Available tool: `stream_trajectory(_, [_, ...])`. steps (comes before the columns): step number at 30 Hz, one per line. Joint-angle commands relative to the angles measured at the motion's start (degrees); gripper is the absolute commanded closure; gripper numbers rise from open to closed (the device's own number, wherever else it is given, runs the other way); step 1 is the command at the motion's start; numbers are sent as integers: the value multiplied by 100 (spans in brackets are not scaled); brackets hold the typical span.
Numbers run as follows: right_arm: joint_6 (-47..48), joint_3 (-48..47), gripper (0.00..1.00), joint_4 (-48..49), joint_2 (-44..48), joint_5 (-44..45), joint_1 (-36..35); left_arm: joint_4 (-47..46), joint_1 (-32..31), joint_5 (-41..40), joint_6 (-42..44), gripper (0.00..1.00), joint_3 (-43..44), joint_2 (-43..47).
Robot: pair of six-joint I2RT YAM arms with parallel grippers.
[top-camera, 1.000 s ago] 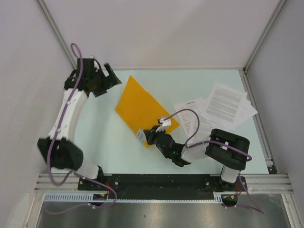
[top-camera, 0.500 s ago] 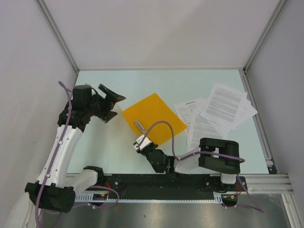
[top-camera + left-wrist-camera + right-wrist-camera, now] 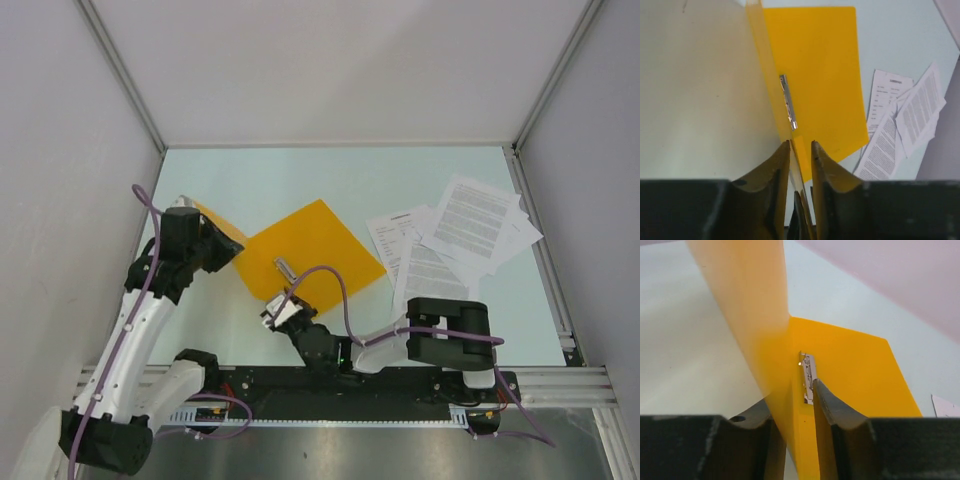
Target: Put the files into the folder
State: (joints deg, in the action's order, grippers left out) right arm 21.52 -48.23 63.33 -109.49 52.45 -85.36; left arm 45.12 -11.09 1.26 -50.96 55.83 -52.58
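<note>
I find the folder (image 3: 315,250) open. The left gripper (image 3: 801,150) is clamped on its raised cover (image 3: 750,290), and the right gripper (image 3: 795,395) is letting go of it. The files (image 3: 460,240) lie loose to the right, overlapping one another. None is inserted, so loading is not yet begun.

One table seen three ways: once from overhead, twice from the wrists.
From above and behind the arm bases (image 3: 195,365) we look down on the whole table (image 3: 400,175). Each wrist camera sits close behind its own fingers (image 3: 767,185) and looks along them across the open folder (image 3: 815,65). We find the folder's metal clip (image 3: 788,102) in all three views; the printed sheets (image 3: 480,225) show overhead and from the left wrist.
</note>
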Motion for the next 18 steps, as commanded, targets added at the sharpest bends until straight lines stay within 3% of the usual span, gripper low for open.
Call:
stream_trajectory(1, [-138, -336, 67, -136, -46, 380, -199, -320, 98, -170, 1131, 83, -380, 134])
stream_trajectory(3, [-279, -336, 55, -443, 50, 512, -253, -241, 160, -170, 1403, 99, -372, -50])
stream_trajectory(4, [-558, -336, 52, -618, 138, 530, -331, -171, 221, -170, 1500, 100, -319, -129])
stream_trajectory(5, [-744, -336, 44, -1134, 382, 478, -349, -127, 248, -265, 1606, 100, -179, -182])
stream_trajectory(9, [-2298, -345, 29, -3112, 1332, -250, -394, 40, 458, -749, 2290, 99, 234, -437])
stream_trajectory(11, [-3139, -354, 16, -4182, 1710, -925, -393, 14, 669, -943, 2546, 93, 410, -621])
stream_trajectory(14, [-3732, -354, 1, -5046, 2124, -1726, -324, -65, 1029, -882, 3082, 90, 586, -1085])
stream_trajectory(16, [-4373, -354, 0, -5374, 2248, -2139, 53, -56, 1092, -986, 3407, 88, 692, -1420])
stream_trajectory(18, [-4978, -363, 0, -5717, 2257, -3132, 692, -4, 1092, -1390, 3644, 84, 850, -1869])
